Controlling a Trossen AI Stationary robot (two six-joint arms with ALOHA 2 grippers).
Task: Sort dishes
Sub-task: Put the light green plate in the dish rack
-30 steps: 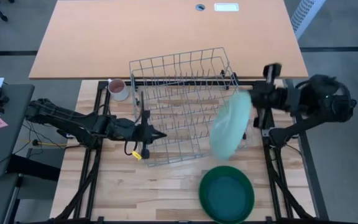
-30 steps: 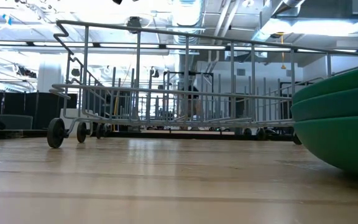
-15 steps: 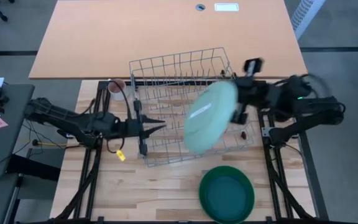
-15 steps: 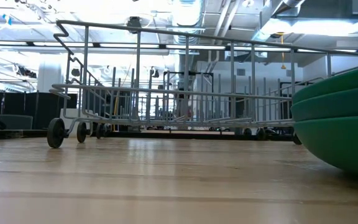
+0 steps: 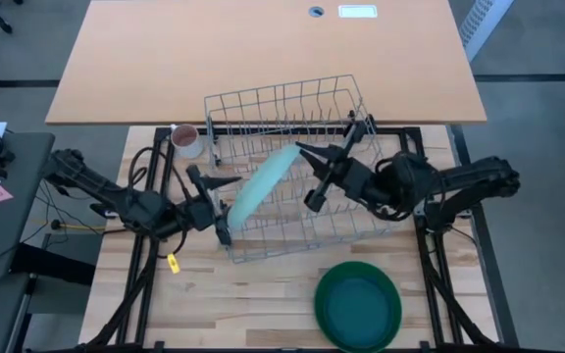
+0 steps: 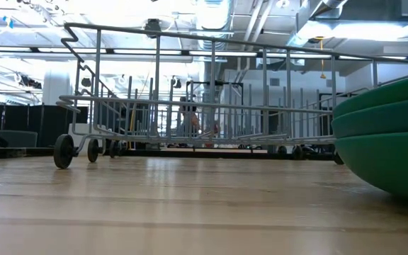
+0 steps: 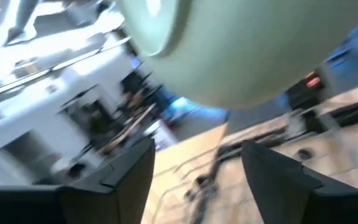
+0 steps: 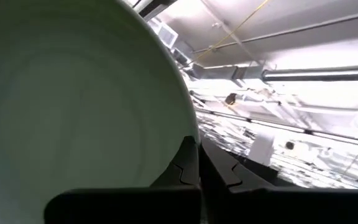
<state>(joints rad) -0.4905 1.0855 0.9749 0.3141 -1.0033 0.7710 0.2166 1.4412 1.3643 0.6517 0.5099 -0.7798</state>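
The pale mint plate (image 5: 263,183) hangs tilted, almost on edge, over the wire rack (image 5: 292,118); my right gripper (image 5: 304,152) is shut on it. The plate also fills much of the right wrist view (image 8: 73,106). My left gripper (image 5: 214,201) stands open at the rack's left side, close to the plate's near end without touching it. In its own view, its two fingers (image 7: 123,180) stand apart below the plate (image 7: 229,43). A stack of dark green plates (image 5: 358,306) rests on the table near the front edge. My right gripper pinches the plate's rim (image 8: 188,134) between its two shut fingers (image 8: 185,171), at the plate's far right end (image 5: 295,153). The fingers come roughly level from the table's right. The plate hangs from the hold, steeply tilted and clear of the rack.
A small pinkish mug (image 5: 184,139) stands at the rack's far left corner. The rack (image 6: 190,106) sits on small wheels (image 6: 64,150). The green stack (image 6: 388,142) fills the low view's right. A second tabletop (image 5: 263,59) lies beyond the rack.
My right gripper has carried the pale plate from the rack's right side toward the table's left, over the rack, and the plate has turned from nearly face-up to almost edge-on. My left gripper has opened, turned, and drawn back a little toward the table's left.
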